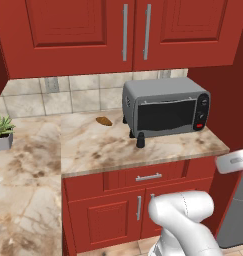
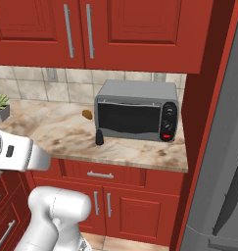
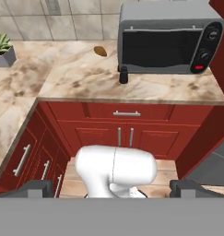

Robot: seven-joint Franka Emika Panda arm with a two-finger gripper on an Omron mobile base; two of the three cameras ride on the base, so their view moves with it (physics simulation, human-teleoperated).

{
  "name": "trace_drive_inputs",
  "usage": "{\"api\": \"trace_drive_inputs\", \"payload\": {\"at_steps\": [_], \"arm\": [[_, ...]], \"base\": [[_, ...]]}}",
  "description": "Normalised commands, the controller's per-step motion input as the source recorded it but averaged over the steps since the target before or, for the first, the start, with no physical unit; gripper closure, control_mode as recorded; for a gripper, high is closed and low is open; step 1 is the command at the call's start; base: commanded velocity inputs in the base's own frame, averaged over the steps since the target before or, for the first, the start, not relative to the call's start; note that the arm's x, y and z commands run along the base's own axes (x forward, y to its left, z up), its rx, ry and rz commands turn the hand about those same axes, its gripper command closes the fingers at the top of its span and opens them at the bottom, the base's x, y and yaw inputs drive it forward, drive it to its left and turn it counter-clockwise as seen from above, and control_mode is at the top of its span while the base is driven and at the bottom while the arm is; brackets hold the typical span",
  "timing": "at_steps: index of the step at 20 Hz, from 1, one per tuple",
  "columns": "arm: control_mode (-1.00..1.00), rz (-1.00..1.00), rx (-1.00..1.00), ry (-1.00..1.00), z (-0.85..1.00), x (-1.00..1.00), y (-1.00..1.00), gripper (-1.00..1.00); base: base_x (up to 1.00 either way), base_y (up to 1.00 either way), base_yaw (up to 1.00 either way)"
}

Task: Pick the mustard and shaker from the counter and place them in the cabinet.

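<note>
The marbled table (image 1: pixel 93 150) carries a grey toaster oven (image 1: pixel 165 107) against the tiled wall. The black shaker (image 1: pixel 141 140) stands upright just before the oven's front left corner; a small brown lump (image 1: pixel 104 121) lies left of the oven. The tool (image 3: pixel 111 188) is spread wide, holding nothing

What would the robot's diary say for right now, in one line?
gripper: open, empty, far back from counter | shaker: upright by toaster oven front corner | mustard: unseen | stage: approach, nothing picked
</note>
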Motion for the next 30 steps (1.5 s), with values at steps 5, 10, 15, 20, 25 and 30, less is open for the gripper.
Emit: {"api": "trace_drive_inputs", "payload": {"at_steps": [5, 10, 15, 20, 25, 30], "arm": [[-1.0, 0.0, 0.0, 0.0, 0.0, 0.27, 0.0, -1.0], [-1.0, 0.0, 0.0, 0.0, -0.02, 0.29, 0.0, -1.0], [-1.0, 0.0, 0.0, 0.0, -0.18, 0.37, 0.0, -1.0], [-1.0, 0.0, 0.0, 0.0, -0.25, 0.43, 0.0, -1.0], [-1.0, 0.0, 0.0, 0.0, -0.38, 0.37, 0.0, -1.0], [-1.0, 0.0, 0.0, 0.0, -0.25, 0.35, 0.0, -1.0]], "base": [[0.0, 0.0, 0.0], [0.0, 0.0, 0.0], [0.0, 0.0, 0.0], [0.0, 0.0, 0.0], [0.0, 0.0, 0.0], [0.0, 0.0, 0.0]]}}
